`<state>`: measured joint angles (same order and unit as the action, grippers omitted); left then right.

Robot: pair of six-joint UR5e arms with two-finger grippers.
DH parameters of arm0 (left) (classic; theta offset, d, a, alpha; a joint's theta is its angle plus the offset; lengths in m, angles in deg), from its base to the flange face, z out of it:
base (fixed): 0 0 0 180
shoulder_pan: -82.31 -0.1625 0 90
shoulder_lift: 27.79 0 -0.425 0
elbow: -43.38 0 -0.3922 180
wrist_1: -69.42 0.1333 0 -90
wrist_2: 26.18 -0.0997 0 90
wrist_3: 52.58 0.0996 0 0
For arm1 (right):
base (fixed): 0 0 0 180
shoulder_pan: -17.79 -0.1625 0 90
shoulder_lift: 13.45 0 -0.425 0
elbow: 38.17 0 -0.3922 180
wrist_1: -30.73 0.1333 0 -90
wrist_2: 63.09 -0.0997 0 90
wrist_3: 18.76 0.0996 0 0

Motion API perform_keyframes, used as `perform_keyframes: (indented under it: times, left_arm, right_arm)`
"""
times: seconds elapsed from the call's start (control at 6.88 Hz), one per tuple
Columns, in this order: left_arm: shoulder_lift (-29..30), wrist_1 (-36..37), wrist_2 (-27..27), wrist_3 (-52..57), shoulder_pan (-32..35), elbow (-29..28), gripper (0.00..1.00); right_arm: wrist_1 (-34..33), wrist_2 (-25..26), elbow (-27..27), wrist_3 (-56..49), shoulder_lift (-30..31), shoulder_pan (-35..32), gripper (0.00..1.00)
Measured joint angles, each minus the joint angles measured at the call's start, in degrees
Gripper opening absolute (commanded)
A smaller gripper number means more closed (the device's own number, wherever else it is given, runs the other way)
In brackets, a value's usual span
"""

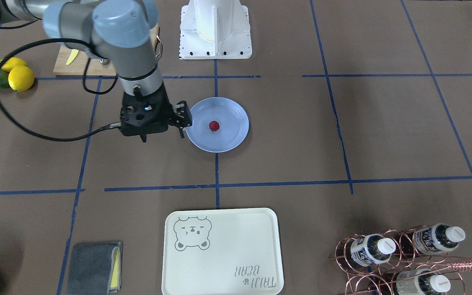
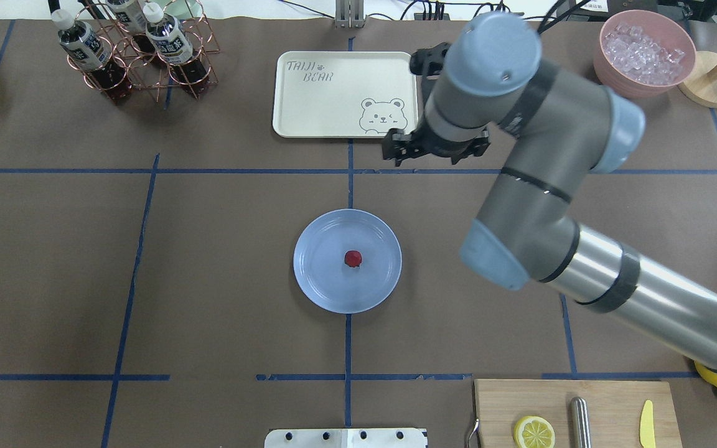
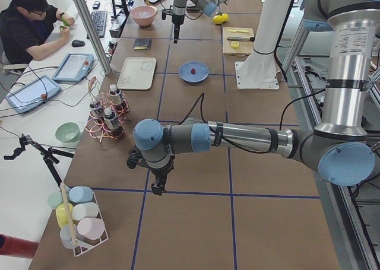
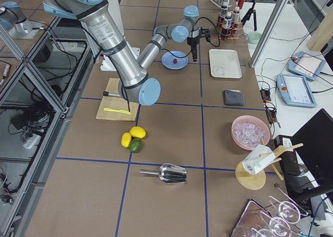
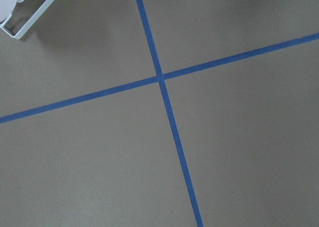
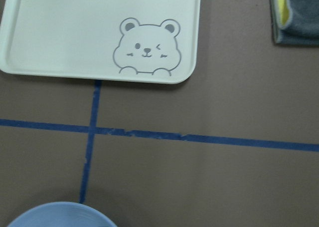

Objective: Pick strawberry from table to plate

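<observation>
The strawberry (image 1: 214,125) (image 2: 353,258), a small dark-red berry, lies near the middle of the light blue plate (image 1: 228,141) (image 2: 318,277) on the brown table (image 1: 301,135). My right gripper (image 1: 163,136) hangs above the table beside the plate, on the side towards the bear tray, clear of the berry. Its fingers look spread, so it is open and holds nothing. The right wrist view shows only the plate's rim (image 6: 60,214) at its bottom edge. My left gripper (image 3: 157,186) points down over bare table far from the plate, and it is open and holds nothing.
A cream bear tray (image 1: 219,254) lies beyond the plate, with a grey cloth (image 1: 92,268) and a copper rack of bottles (image 1: 400,254) to either side. Lemons and an avocado (image 1: 17,76), a cutting board (image 2: 576,410) and an ice bowl (image 2: 645,50) flank the right arm. A person (image 3: 27,29) sits at the side.
</observation>
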<state>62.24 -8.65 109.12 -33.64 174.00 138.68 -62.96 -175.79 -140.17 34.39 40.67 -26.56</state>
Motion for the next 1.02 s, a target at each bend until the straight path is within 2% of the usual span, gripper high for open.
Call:
perform_keyframes:
  times: [0.29,0.73,0.87,1.02]
  left_arm:
    - [-2.0,-0.3,0.4,-2.4,0.1,0.3,1.0]
    - [-1.5,-2.0,0.0,-6.9,0.1,1.6,1.0]
    - [-1.5,-2.5,-0.1,-7.1,0.1,2.4,1.0]
    - [-1.6,-2.8,-0.2,-7.2,0.1,3.1,1.0]
  right_arm:
    - [0.0,-5.7,-4.2,-17.7,10.3,-10.4,1.0]
    - [0.2,-14.0,-4.1,-43.4,25.4,-28.3,1.0]
    - [0.5,-14.1,-3.7,-49.2,30.9,-33.2,1.0]
    - [0.7,-12.1,-3.2,-53.1,35.5,-36.8,1.0]
